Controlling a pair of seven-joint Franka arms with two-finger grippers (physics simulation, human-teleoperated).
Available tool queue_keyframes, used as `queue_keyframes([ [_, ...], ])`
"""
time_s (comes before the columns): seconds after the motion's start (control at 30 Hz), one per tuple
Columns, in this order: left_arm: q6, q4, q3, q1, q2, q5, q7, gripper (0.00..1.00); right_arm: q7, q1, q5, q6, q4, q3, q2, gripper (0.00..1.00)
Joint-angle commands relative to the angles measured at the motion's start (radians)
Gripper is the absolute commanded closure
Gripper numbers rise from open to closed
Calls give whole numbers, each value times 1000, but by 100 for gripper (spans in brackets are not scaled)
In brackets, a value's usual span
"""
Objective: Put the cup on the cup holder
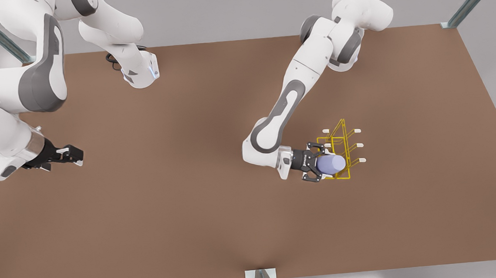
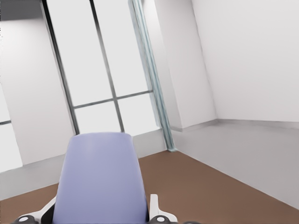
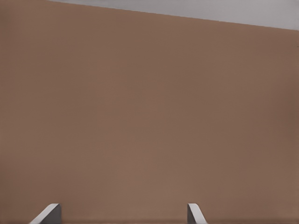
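The left gripper (image 1: 319,162) is held level beside the holder (image 1: 340,150), its fingers (image 2: 155,207) closed on the cup (image 1: 331,163), the arm stretched low towards it. The right gripper (image 1: 74,154) is kept waiting well apart from the holder, fingers (image 3: 194,213) spread.

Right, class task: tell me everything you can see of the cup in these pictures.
The cup is a small pale lavender-blue tumbler, smooth, plastic-looking, with no handle, narrowing toward its far end in the left wrist view. It lies on its side above the brown table, held in the left gripper, whose jaws close on its two sides. In the front view it overlaps the yellow wire cup holder with white-capped prongs; whether it touches the wire cannot be told.
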Motion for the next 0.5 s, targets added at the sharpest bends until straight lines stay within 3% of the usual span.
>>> queue_keyframes([
  [0.0,-10,-3,4,9,-5,4,65,23,-3,-1,0,-1,-1,0,0,0],
  [0.47,-6,-149,-4,23,-65,-9,-88,23,0,3,-7,0,-7,0,1,0],
])
